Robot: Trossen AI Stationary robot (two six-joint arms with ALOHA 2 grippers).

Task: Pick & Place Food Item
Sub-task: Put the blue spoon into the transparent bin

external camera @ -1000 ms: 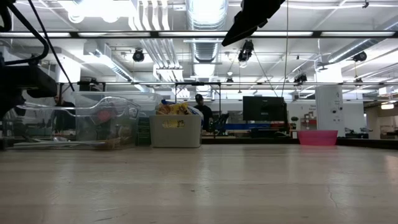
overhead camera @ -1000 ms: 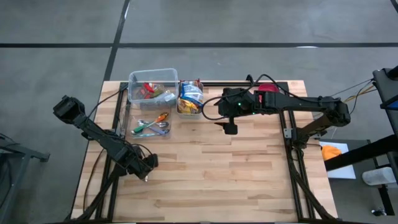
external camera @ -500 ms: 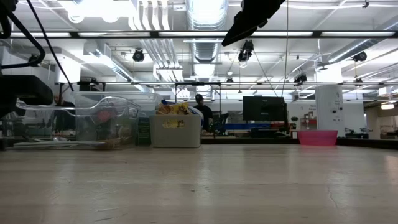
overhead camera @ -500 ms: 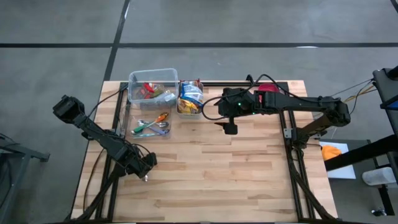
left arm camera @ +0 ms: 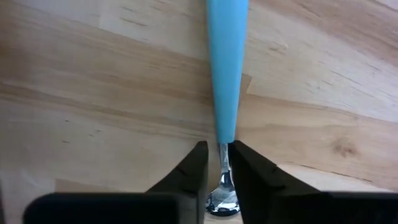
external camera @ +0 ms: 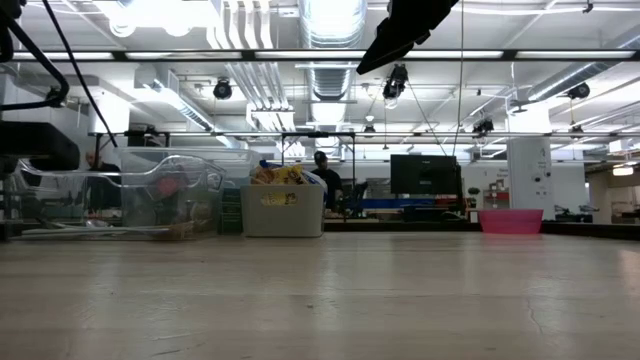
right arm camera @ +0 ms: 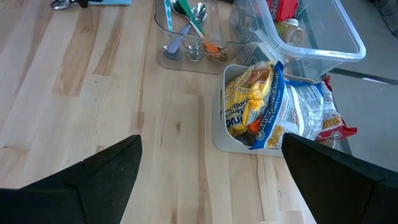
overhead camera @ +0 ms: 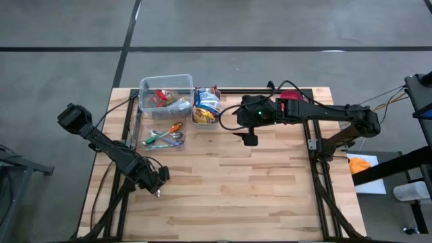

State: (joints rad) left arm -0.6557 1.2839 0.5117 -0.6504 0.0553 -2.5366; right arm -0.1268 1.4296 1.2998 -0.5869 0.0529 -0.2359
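A spoon with a light blue handle (left arm camera: 227, 62) and a metal bowl (left arm camera: 222, 200) lies flat on the wooden table near its left edge. My left gripper (left arm camera: 218, 147) (overhead camera: 155, 181) points down over it, still closing around its metal neck. Snack bags (right arm camera: 273, 106) stand in a grey bin (overhead camera: 206, 108) at the far side. Beside it a clear tub (overhead camera: 166, 93) holds more packaged food. My right gripper (overhead camera: 250, 138) (right arm camera: 211, 186) hovers open above the table near the bin, holding nothing. My left gripper has the spoon's thin metal neck (left arm camera: 223, 163) between its two fingers, just past the end of the blue handle. The fingers come from above, pointing down, one on each side of the neck. The spoon lies flat on the table.
A clear tray (overhead camera: 163, 137) of coloured utensils sits in front of the tub. Black rails (overhead camera: 128, 128) run along the table's left and right sides. Bare wood fills the middle and near part of the table (overhead camera: 236, 196).
In the low view the dark part of my left arm at the picture's left has shifted slightly. In the high view the arm stays in place over the spoon. Nothing else has moved.
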